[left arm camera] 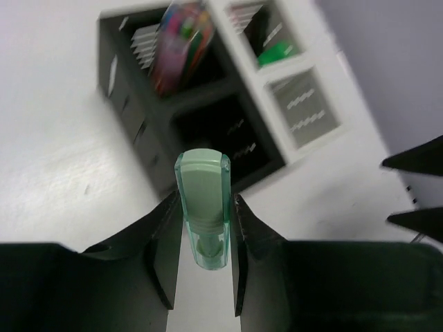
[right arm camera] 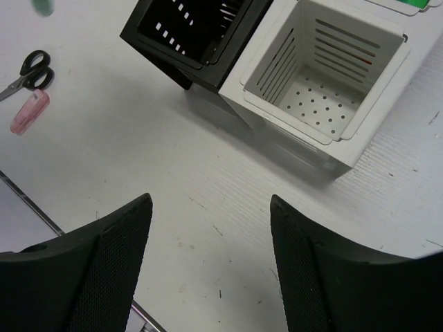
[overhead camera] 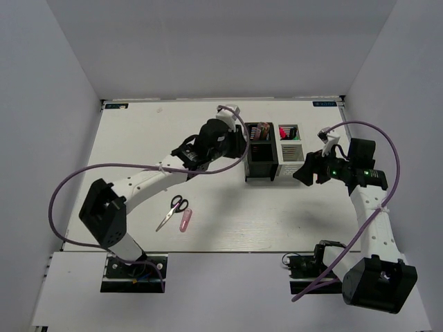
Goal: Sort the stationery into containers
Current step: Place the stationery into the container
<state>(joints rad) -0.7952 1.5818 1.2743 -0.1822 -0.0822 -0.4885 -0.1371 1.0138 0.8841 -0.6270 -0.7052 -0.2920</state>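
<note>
With the left gripper point(overhead camera: 239, 142) pinching the mint highlighter point(left arm camera: 202, 197) just left of the black holder point(left arm camera: 128, 104), a release before it was centred over an opening could have bounced it off the rim onto the table point(overhead camera: 138, 131), while the right gripper point(right arm camera: 208, 202) hung wide open, empty.

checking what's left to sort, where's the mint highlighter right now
In the left wrist view the mint highlighter is clamped in the left gripper, raised close beside the black holder, on that holder's left in the top view.
</note>
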